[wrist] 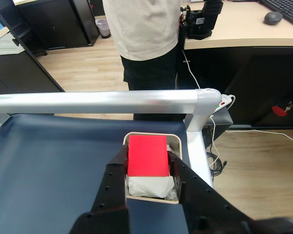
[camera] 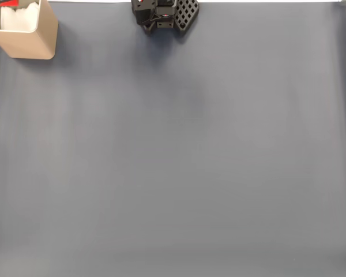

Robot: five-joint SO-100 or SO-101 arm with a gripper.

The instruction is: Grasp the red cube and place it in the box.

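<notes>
In the wrist view the red cube sits between my two black fingers, with my gripper shut on it. The cube hangs directly over the box, a tan open-topped container with white filling inside. The box stands at the far edge of the dark blue mat. In the fixed view the box is in the top left corner, and a sliver of red shows over its opening at the frame's edge.
The arm's black base sits at the top middle of the blue-grey mat. In the wrist view a silver rail runs behind the box. A person stands beyond it beside a desk.
</notes>
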